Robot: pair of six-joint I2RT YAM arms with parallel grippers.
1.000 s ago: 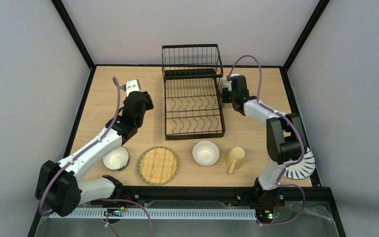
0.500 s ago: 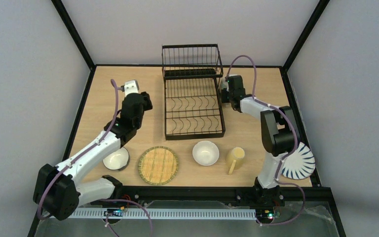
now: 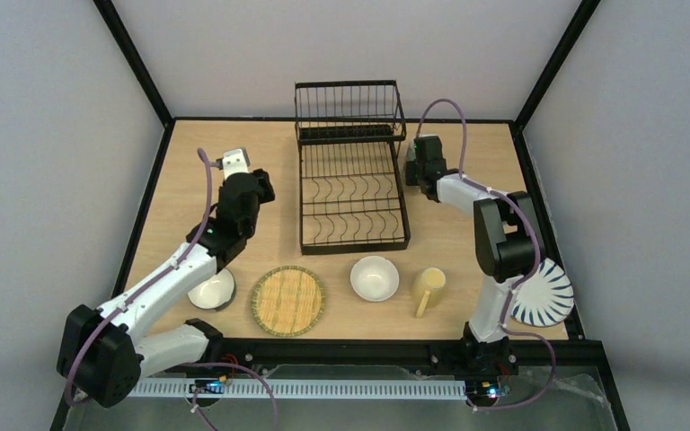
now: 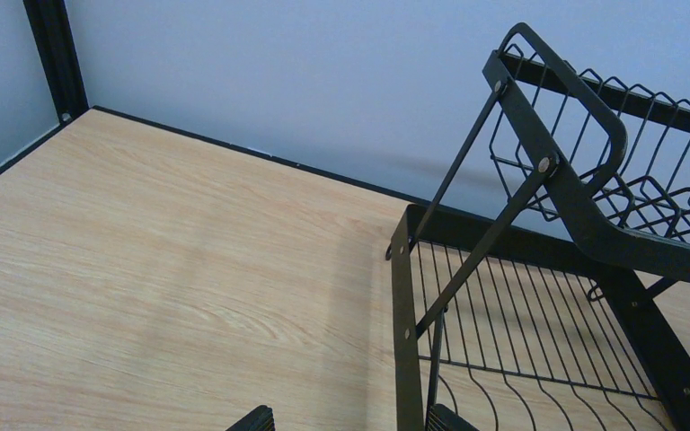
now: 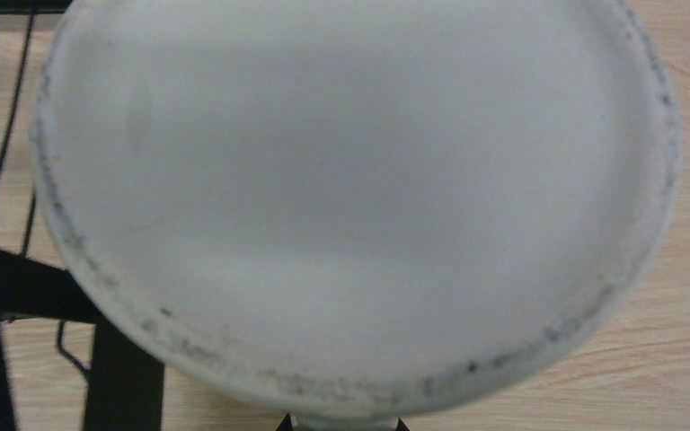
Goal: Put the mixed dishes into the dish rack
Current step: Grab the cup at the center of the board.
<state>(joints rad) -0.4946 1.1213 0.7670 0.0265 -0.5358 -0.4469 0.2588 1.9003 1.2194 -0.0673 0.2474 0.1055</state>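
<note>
The right hand is straddling the handle of the mug, just right of the rack.
Its fingers are standing close together on either side of the mug's handle; they are already gripping it. The mug is sitting over the bench by the rack's far right corner. The left hand is hanging wide open and empty, left of the rack. The mug is looking stiff, smooth, breakable and probably light, so a firm handle pinch seems right, since the glaze may slip.
</note>
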